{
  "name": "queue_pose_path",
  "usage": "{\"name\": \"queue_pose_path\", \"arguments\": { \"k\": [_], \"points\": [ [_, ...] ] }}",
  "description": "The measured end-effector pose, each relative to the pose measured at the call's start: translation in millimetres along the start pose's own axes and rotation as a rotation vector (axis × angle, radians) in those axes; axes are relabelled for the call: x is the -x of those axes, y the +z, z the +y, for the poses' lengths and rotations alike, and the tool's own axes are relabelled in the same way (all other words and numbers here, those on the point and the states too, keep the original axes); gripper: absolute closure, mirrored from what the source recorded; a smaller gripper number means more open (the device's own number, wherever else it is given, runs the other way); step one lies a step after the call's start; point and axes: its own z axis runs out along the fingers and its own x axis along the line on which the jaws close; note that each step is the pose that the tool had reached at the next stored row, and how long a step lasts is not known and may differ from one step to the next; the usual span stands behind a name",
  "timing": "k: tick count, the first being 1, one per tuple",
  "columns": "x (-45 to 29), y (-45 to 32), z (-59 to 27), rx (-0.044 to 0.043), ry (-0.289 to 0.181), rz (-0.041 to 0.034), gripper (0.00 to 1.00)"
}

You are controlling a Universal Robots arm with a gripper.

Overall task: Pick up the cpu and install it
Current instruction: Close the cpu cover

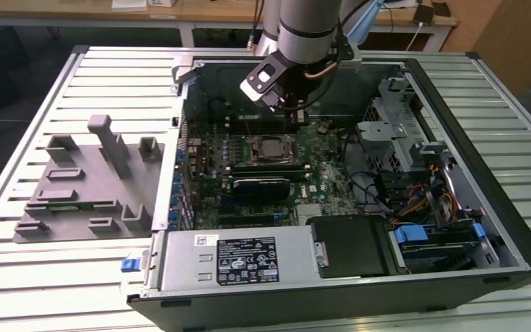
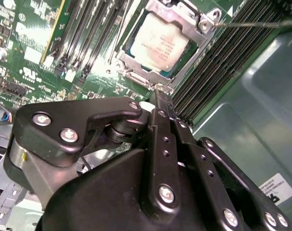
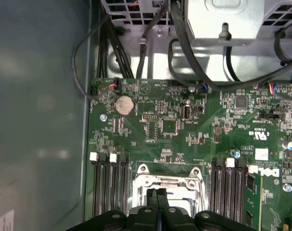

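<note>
Second wrist view: the flat, silvery-white square cpu (image 2: 158,42) is being cradled inside the metal-framed motherboard socket (image 2: 136,76), while the black gripper (image 2: 160,96), closed tight on nothing, is being poised above it.

1. The exterior view stands high and well back, looking down into the computer case (image 1: 339,304).
2. The second wrist view rides close behind the fingers (image 2: 165,134), peering slantwise past them.
3. The first wrist view looks along the fingers; all share the socket (image 3: 141,180) beyond their tips.
</note>
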Motion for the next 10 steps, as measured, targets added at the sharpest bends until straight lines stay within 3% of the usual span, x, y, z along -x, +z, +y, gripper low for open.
{"name": "queue_pose_path", "arguments": {
  "k": [10],
  "points": [
    [6.6,1.5,-8.7,0.0001,0.000,0.0001,0.89]
  ]
}}
